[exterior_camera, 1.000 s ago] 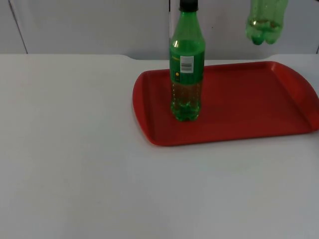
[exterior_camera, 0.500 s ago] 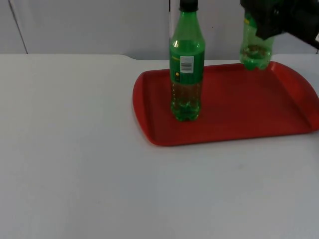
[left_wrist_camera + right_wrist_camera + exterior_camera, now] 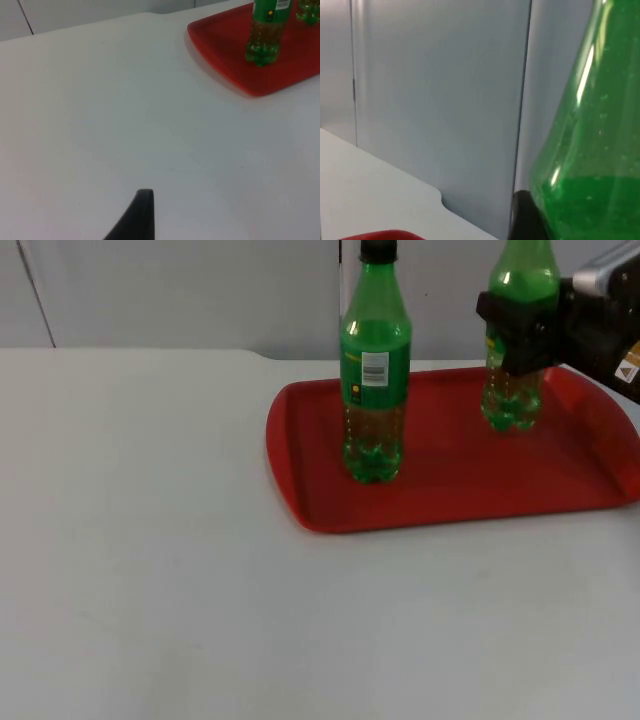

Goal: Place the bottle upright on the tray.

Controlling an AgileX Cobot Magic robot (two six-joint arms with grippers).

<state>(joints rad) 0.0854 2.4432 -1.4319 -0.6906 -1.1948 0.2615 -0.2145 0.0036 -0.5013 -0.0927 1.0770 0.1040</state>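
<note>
One right end effector (image 3: 519, 338) gripping upright bottle (image 3: 514, 390) over tray (image 3: 450, 490).

The right end effector (image 3: 517, 337) is black and blocky, with a silver part and an orange-and-white label behind it; the left fingertip (image 3: 136, 218) is black.

Two green bottles are showing: one bottle (image 3: 375, 390) is standing upright on the tray well to the left of the right gripper (image 3: 520, 335), and a second bottle (image 3: 513, 395) is sitting upright between that gripper's fingers, over the tray. One red tray (image 3: 460, 490) is lying beneath the gripper. One white table (image 3: 150, 540) is carrying it all
</note>
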